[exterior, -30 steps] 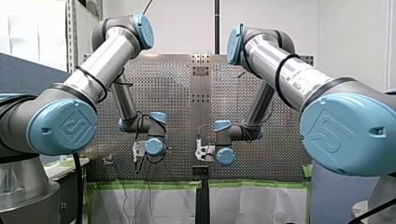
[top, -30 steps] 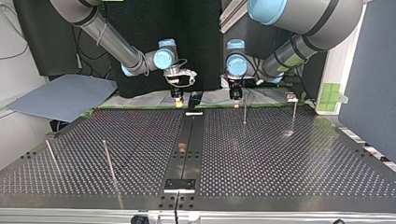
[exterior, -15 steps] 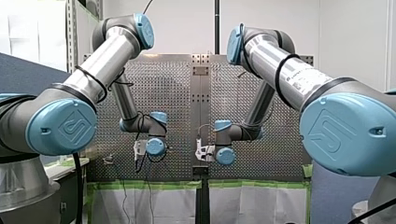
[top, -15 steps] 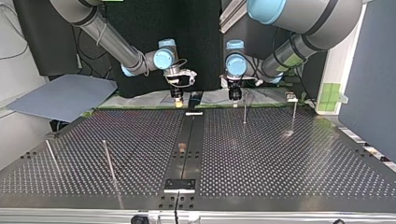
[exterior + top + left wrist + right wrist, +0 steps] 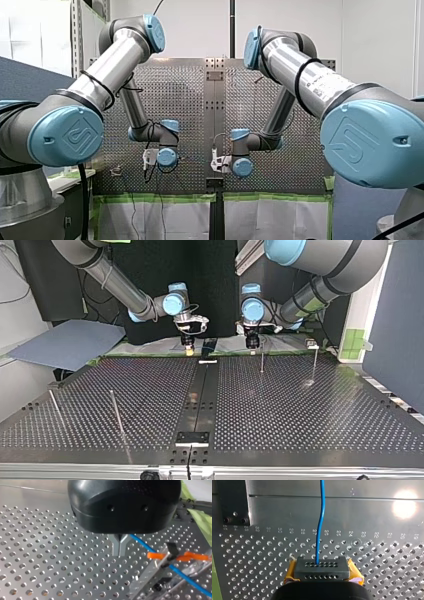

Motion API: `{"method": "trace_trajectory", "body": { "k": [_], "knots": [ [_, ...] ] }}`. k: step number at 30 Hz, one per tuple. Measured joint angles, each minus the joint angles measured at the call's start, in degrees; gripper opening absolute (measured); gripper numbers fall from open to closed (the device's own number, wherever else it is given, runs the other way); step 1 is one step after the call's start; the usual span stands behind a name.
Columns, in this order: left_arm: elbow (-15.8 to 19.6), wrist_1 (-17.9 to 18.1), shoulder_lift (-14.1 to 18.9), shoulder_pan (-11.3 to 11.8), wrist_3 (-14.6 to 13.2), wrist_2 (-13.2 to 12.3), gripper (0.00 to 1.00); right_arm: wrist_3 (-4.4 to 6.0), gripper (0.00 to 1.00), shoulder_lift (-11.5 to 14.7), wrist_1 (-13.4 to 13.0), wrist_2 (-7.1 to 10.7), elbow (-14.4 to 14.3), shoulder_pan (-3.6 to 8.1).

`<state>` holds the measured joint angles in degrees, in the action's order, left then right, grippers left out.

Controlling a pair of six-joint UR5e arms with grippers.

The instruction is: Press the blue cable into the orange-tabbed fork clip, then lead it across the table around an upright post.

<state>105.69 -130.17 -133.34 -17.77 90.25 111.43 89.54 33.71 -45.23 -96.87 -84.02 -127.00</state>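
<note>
Blue cable (image 5: 186, 576) through the orange-tabbed fork clip (image 5: 172, 553), at the bench (image 5: 300, 415) edge nearest the arms.

My right claw (image 5: 322, 570) is clenched on a dark block with rows of holes, and the cable runs straight ahead from between its yellow pads (image 5: 290, 575). My left claw (image 5: 119, 551) has its metal fingers (image 5: 116, 546) pressed together. The cable comes out just behind them, and I cannot tell whether it is pinched. In the top view, two upright posts (image 5: 261, 359) stand near that edge, with two more well apart at the left. Wide perforated surface lies between them.
</note>
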Motion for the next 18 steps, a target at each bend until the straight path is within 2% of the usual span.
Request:
{"method": "trace_trajectory", "body": {
  "k": [6,18],
  "knots": [
    [-0.7,-1.3,1.4,-0.3,-0.3,0.3,0.0,-0.23,0.0,0.4,0.7,-0.26,1.2,0.39],
    [-1.0,-7.1,7.2,-2.3,0.2,0.4,0.0,0.29,0.0,5.7,5.8,-0.21,2.1,0.47]
  ]
}}
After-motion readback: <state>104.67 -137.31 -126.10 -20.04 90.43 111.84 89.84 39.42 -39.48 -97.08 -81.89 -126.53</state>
